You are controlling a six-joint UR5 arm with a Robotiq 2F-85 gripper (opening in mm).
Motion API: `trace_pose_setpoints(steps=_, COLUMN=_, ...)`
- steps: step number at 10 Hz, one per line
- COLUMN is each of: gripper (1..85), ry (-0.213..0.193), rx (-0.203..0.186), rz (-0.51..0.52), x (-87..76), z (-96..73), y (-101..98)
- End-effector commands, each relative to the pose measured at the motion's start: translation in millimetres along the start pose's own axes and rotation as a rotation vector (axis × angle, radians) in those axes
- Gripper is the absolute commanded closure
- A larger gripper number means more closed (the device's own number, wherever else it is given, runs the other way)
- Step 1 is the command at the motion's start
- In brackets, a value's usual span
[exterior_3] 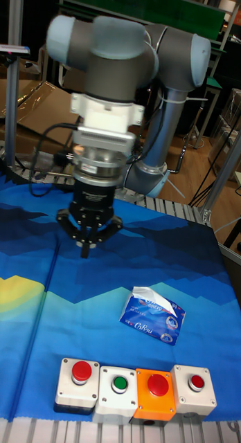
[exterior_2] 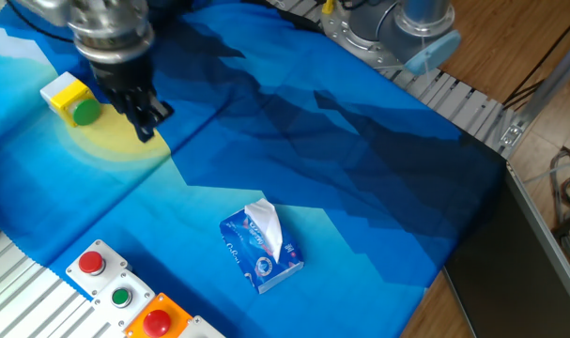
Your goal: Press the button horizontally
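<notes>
Arm [exterior_3: 127, 62] over blue cloth [exterior_2: 341, 178], gripper [exterior_2: 146, 122] pointing down just right of the button [exterior_2: 84, 112], not touching it. In the tall view fingertips meet, closed on nothing. Tissue pack [exterior_2: 261, 247] near centre. Button boxes [exterior_3: 134, 391] along near edge. Green button faces right from its yellow box [exterior_2: 63, 92], far left.
</notes>
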State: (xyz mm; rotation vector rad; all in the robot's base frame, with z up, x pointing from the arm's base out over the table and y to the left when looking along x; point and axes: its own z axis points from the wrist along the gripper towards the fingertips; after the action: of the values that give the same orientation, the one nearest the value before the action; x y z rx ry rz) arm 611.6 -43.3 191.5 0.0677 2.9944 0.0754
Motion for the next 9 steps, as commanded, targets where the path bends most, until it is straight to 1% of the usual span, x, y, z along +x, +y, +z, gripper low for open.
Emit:
trace_pose_setpoints(steps=1, gripper=84.7, ry=-0.044, rx=0.022, rz=0.186, x=-14.9, z=-2.7, y=40.3)
trace_pose_setpoints(steps=2, gripper=84.7, ry=-0.039, rx=0.042, rz=0.218, x=-17.3, z=-2.1, y=41.8)
trace_pose_setpoints(steps=3, gripper=84.7, ry=-0.033, rx=0.01, rz=0.254, x=-19.5, z=2.3, y=51.7)
trace_pose_setpoints(steps=4, gripper=84.7, ry=-0.016, rx=-0.05, rz=0.304, x=-20.2, z=7.4, y=67.8)
trace_pose_setpoints(steps=5, gripper=84.7, ry=0.007, rx=-0.051, rz=0.314, x=-16.1, z=12.0, y=66.3)
trace_pose_setpoints(steps=6, gripper=84.7, ry=0.029, rx=-0.039, rz=0.281, x=-8.6, z=13.8, y=60.5)
trace_pose_setpoints(steps=7, gripper=84.7, ry=0.041, rx=-0.019, rz=0.25, x=-4.2, z=15.2, y=53.6)
trace_pose_setpoints(steps=8, gripper=84.7, ry=0.041, rx=-0.021, rz=0.242, x=-4.9, z=16.7, y=54.0)
trace_pose_setpoints(steps=9, gripper=84.7, ry=0.055, rx=-0.008, rz=0.229, x=-1.0, z=16.7, y=51.0)
